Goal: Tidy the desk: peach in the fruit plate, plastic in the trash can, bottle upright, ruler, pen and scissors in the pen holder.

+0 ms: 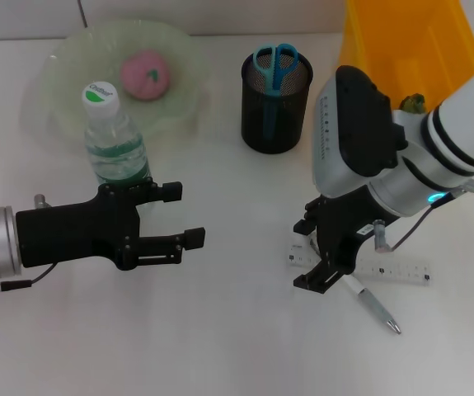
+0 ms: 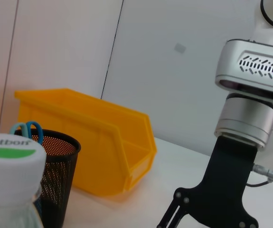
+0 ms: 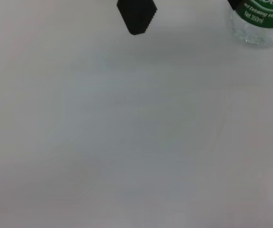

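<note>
A: We found the right claw (image 1: 329,266) low over the pen (image 1: 374,305) and ruler (image 1: 389,269) near the tabletop's (image 1: 237,346) front edge; it was open. It should straddle the ruler squarely, then close.

B: The left claw (image 1: 184,216) stood wide beside the upright bottle (image 1: 114,140). Only the head view showed us pen, ruler and peach (image 1: 145,74).
</note>
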Robot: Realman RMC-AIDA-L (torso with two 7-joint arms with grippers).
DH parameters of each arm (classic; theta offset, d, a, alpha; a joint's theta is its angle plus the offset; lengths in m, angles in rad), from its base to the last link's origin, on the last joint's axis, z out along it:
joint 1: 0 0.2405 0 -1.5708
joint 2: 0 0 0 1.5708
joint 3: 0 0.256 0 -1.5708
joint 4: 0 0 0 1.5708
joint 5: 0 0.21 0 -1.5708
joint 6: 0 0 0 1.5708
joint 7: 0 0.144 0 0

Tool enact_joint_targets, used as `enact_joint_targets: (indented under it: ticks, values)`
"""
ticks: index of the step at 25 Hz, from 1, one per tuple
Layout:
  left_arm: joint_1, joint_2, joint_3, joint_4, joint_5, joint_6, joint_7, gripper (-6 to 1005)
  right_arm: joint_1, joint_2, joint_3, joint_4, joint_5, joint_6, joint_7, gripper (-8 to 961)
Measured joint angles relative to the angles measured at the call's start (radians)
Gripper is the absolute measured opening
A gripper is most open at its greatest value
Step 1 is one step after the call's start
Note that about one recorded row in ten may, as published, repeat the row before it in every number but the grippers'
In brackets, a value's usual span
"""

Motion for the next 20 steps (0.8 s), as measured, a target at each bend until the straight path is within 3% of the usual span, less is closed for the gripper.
enact_joint_targets:
  ticks: [12,18,20]
  values:
    - [0.001,0.000,0.000,-0.001,0.001,-0.006,0.000,844,0.019,0.001,-0.023,0.070,0.059,0.060,0.000,713]
    - [0.005,0.000,0.002,-0.001,0.001,-0.006,0.002,844,0.019,0.000,-0.023,0.073,0.058,0.057,0.005,488]
    - [0.007,0.000,0.001,-0.001,0.001,-0.005,0.003,844,0.015,0.000,-0.018,0.074,0.056,0.060,0.005,468]
